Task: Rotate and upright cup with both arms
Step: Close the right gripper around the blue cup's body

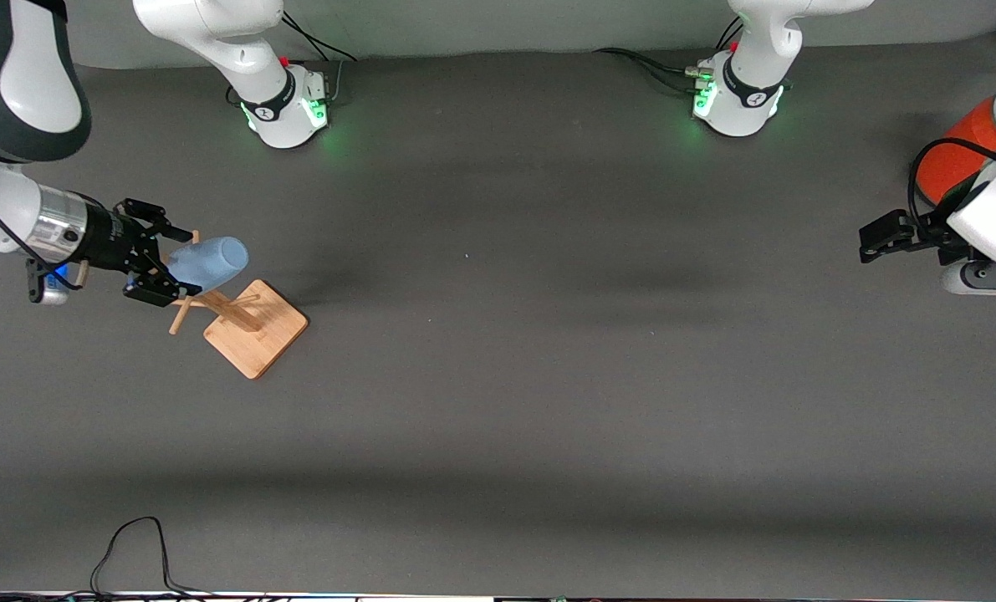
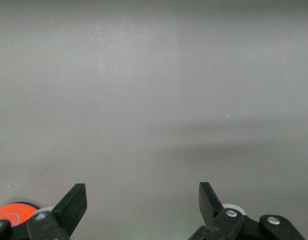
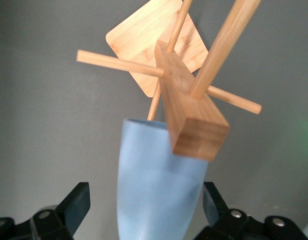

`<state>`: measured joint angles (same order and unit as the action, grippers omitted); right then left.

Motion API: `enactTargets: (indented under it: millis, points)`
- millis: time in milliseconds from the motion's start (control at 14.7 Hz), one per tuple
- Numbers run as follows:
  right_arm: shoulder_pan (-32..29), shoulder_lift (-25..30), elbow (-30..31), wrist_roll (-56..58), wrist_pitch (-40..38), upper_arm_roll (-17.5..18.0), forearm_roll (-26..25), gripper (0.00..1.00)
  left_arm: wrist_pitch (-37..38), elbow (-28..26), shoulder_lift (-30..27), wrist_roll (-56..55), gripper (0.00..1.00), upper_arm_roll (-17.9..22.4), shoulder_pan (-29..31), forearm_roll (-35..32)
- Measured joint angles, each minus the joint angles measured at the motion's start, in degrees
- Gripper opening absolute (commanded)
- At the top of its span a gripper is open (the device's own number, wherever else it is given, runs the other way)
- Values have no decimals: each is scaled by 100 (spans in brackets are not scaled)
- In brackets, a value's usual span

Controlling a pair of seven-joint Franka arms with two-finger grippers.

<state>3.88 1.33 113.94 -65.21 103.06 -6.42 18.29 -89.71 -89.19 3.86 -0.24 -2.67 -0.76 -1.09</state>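
The pale-blue cup (image 1: 207, 261) hangs tilted on a peg of a wooden rack (image 1: 255, 330) at the right arm's end of the table. Its rim faces the rack's post and its narrow base points at my right gripper (image 1: 176, 263). That gripper is open, with a finger on each side of the cup's base end. In the right wrist view the cup (image 3: 156, 185) fills the space between the right gripper's (image 3: 146, 205) fingers, with the rack's post (image 3: 191, 115) just past it. My left gripper (image 1: 870, 242) waits open and empty at the left arm's end; its wrist view (image 2: 143, 200) shows bare table.
A big orange can (image 1: 962, 146) with a grey lid stands beside the left arm's wrist, and its edge shows in the left wrist view (image 2: 11, 212). The rack's thin pegs (image 1: 181, 318) stick out around the cup. A black cable (image 1: 130, 543) loops at the table's front edge.
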Motion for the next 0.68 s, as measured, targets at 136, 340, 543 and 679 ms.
enactTargets:
  millis: [136, 340, 543, 679]
  points:
    - [2, 0, 177, 0, 135, 0, 33, 100, 0, 0, 0, 0, 100, 0, 0, 0]
    - [9, -1, 293, 0, 157, 0, 202, 62, 0, 0, 0, 0, 100, 0, 0, 0]
    - [19, 2, 307, 0, 158, 1, 248, 55, 0, 0, 0, 0, 100, 0, 0, 0]
    - [19, 4, 307, 0, 158, 0, 259, 55, 0, 0, 0, 0, 100, 0, 0, 0]
